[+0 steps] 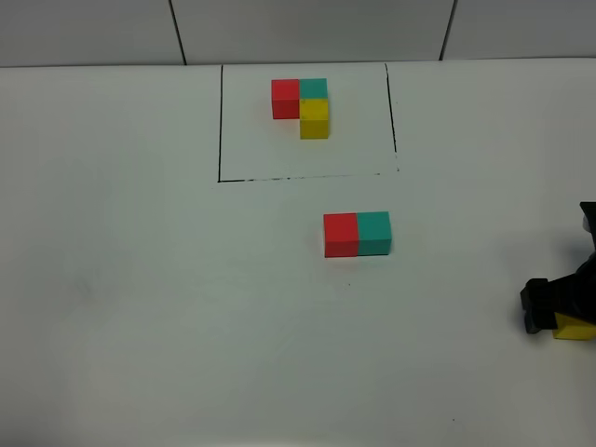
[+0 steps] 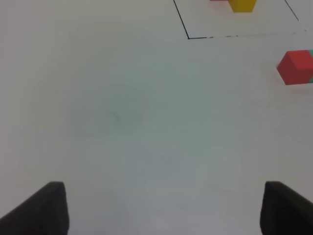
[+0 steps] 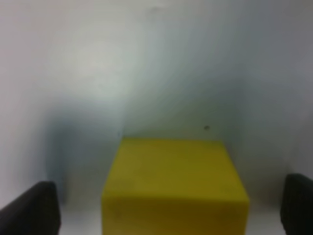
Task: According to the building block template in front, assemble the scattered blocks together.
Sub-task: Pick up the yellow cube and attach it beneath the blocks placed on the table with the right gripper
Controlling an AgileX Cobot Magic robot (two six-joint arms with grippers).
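Note:
The building block template [image 1: 285, 99] is an L of red, teal and yellow cubes inside a thin black rectangle at the far centre. Two of the scattered blocks, red [image 1: 341, 234] and teal [image 1: 374, 232], sit touching side by side in mid-table. The yellow block [image 1: 575, 328] lies at the right edge, with my right gripper [image 1: 559, 307] lowered over it. In the right wrist view the yellow block [image 3: 173, 188] sits between the open fingers [image 3: 29, 208] with gaps on both sides. My left gripper [image 2: 159, 205] is open over bare table, the red block [image 2: 295, 67] ahead of it.
The white table [image 1: 140, 279] meets a tiled wall at the back. The template's black frame line [image 2: 188, 34] and its yellow cube [image 2: 242, 5] show at the edge of the left wrist view.

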